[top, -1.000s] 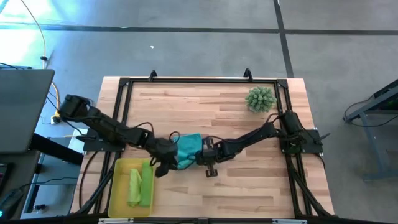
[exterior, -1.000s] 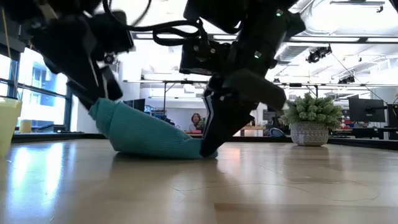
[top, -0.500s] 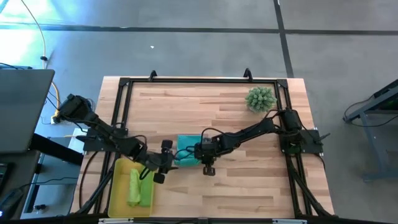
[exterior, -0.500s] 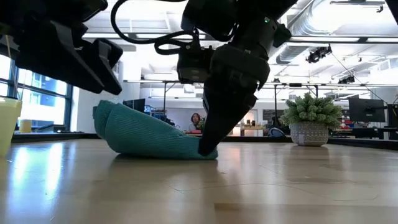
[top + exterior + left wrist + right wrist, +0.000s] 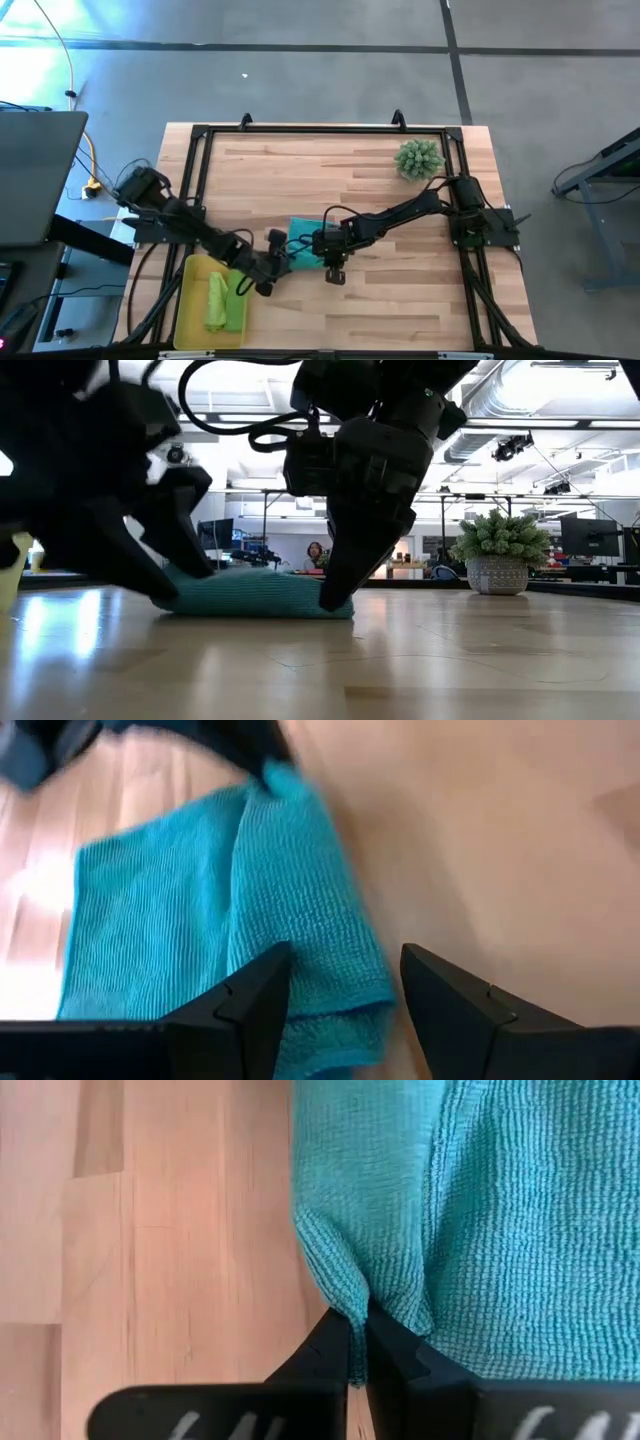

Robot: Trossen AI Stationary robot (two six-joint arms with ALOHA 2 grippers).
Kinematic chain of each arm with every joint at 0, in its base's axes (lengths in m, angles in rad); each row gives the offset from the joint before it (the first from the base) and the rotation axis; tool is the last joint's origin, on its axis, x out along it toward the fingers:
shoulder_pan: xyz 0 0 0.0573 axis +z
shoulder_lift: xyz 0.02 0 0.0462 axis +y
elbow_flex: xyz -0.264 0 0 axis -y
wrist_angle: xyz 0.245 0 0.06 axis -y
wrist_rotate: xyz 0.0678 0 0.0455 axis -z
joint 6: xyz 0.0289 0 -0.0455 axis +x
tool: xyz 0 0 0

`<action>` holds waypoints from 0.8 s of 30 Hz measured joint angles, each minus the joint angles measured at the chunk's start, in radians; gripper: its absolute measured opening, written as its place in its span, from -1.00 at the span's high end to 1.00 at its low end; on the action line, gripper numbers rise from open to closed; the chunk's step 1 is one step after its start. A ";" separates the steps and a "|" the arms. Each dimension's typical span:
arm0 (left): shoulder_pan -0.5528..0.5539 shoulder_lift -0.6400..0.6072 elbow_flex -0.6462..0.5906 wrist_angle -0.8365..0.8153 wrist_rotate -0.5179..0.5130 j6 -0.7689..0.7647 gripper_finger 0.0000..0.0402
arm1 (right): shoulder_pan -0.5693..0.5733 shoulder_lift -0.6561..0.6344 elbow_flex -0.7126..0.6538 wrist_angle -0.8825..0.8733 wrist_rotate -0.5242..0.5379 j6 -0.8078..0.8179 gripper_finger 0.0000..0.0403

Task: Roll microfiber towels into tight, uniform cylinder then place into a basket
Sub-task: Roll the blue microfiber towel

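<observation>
Teal towel [image 5: 255,593] lower and flatter on the bench, its raised end dropped, left gripper [image 5: 277,252] let go with fingers now apart, swung back beside it

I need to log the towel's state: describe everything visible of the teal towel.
The teal towel is a soft cloth with a fine ribbed weave, lying low on the wooden table near its middle, loosely folded over itself rather than rolled tight. The right gripper is shut on its edge, pinching a fold of fabric. The left gripper is open with its fingers either side of the opposite end. It lies outside the yellow basket.
</observation>
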State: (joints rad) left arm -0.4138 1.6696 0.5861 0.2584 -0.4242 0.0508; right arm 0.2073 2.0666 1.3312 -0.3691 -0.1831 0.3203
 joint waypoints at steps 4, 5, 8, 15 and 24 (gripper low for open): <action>0.019 0.036 0.000 -0.002 -0.030 -0.057 0.09 | 0.000 0.000 0.000 0.005 -0.002 0.016 1.00; 0.024 0.042 0.000 0.000 -0.030 -0.076 0.09 | 0.000 0.000 0.000 0.008 -0.006 0.016 1.00; 0.041 0.053 0.002 0.003 -0.028 -0.159 0.10 | 0.000 0.001 0.000 0.026 -0.023 0.022 1.00; 0.067 0.054 0.003 -0.009 0.088 -0.390 0.44 | 0.000 0.002 -0.001 0.036 -0.033 0.022 1.00; 0.088 0.017 0.003 0.010 0.482 -0.687 0.96 | 0.000 0.003 0.000 0.068 -0.155 0.040 1.00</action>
State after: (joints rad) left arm -0.3260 1.6865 0.5889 0.2679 0.0574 -0.6364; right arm 0.2077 2.0701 1.3312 -0.3008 -0.3386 0.3603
